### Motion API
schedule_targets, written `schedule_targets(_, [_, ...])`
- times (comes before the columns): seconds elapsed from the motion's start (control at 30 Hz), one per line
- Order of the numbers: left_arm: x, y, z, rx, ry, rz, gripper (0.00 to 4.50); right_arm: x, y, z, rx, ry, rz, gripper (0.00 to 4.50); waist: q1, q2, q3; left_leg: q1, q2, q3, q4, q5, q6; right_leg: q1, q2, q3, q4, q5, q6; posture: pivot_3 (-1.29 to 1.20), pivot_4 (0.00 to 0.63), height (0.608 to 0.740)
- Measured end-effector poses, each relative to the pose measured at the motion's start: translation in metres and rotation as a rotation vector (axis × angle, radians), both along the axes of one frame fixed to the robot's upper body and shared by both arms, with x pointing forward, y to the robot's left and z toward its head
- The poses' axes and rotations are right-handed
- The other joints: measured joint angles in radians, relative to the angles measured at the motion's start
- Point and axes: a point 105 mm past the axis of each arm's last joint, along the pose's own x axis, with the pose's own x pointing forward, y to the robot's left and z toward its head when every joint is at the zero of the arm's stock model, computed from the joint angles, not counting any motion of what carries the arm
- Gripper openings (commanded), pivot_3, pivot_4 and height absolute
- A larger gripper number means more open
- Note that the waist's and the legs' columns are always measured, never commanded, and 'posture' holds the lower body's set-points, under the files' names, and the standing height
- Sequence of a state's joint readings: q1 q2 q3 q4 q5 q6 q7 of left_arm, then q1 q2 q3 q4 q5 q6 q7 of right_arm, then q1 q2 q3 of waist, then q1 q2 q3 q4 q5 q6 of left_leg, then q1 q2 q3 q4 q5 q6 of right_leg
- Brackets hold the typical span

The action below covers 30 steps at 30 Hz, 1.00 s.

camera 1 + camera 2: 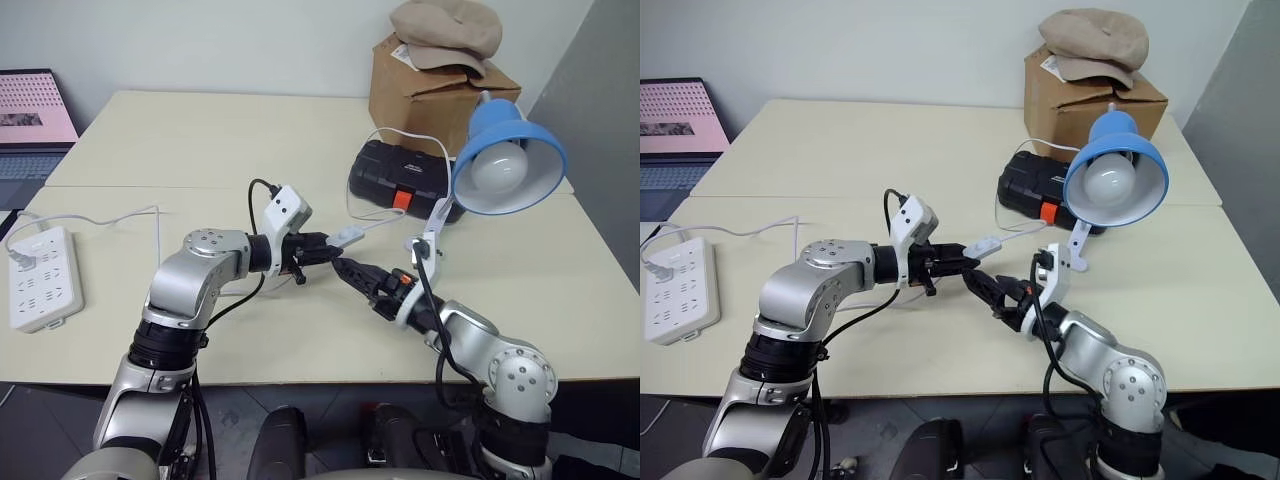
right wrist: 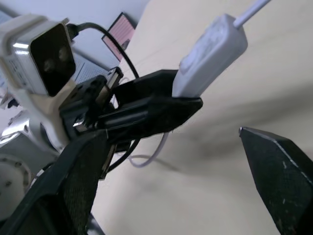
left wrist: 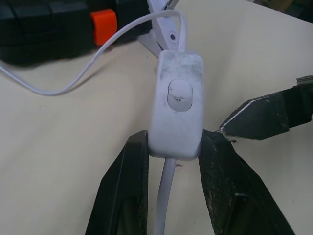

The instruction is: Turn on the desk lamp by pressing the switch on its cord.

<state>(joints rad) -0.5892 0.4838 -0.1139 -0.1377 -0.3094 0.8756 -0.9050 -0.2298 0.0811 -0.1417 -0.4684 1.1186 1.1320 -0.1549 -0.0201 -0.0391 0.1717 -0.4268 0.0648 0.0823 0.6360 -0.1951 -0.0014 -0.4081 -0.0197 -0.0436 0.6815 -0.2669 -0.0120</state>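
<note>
The blue desk lamp (image 1: 508, 160) stands on its white clip base (image 1: 430, 240) at the right of the table, and its white bulb shows no glow. Its thin white cord (image 1: 400, 135) loops over the table to the small white switch (image 3: 177, 112), which is held up above the tabletop. My left gripper (image 1: 325, 248) is shut on the switch's lower end, with the rocker button facing outward. My right gripper (image 1: 345, 268) is open just beside and below the switch. One of its black fingers (image 3: 264, 117) points at the switch's side from a short gap away.
A white power strip (image 1: 42, 277) lies at the table's left edge. A black case (image 1: 400, 180) sits behind the lamp. A cardboard box (image 1: 440, 90) with a beige hat (image 1: 445, 30) on it stands at the far right. A laptop (image 1: 35, 120) is at far left.
</note>
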Motion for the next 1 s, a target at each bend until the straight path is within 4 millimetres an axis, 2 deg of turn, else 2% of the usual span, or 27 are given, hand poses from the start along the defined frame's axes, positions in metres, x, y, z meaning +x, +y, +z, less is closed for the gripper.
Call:
schedule_targets(0.3, [-0.001,0.002,-0.005,0.006,0.038,0.038,1.11,0.020,0.002,-0.003,0.061,0.076,-0.063,4.50,-0.005,0.000,0.000,0.000,0.000,0.000,-0.001,0.000,0.000,0.000,0.000,0.000,0.000,0.000,0.000,0.00,0.150,0.740])
schedule_targets(0.8, [-0.003,0.001,-0.001,0.011,0.018,0.035,1.11,0.032,0.008,-0.004,0.137,0.120,-0.089,4.50,-0.005,0.000,0.000,0.000,0.000,0.000,-0.002,0.000,0.000,-0.001,0.000,0.001,-0.001,0.000,0.000,0.00,0.150,0.740])
schedule_targets(0.93, [-0.003,0.002,-0.001,0.014,0.018,0.036,1.11,0.032,0.012,-0.003,0.149,0.124,-0.071,3.73,-0.005,0.000,0.000,0.000,0.000,0.001,-0.003,0.000,0.000,-0.001,0.000,0.001,-0.001,0.000,0.000,0.00,0.150,0.740])
schedule_targets(1.0, [-0.004,0.002,-0.001,0.015,0.019,0.035,1.11,0.031,0.013,-0.003,0.151,0.125,-0.066,3.13,-0.005,0.000,0.000,0.000,0.000,0.001,-0.003,0.000,0.000,-0.001,0.000,0.001,-0.001,0.000,0.000,0.00,0.150,0.740])
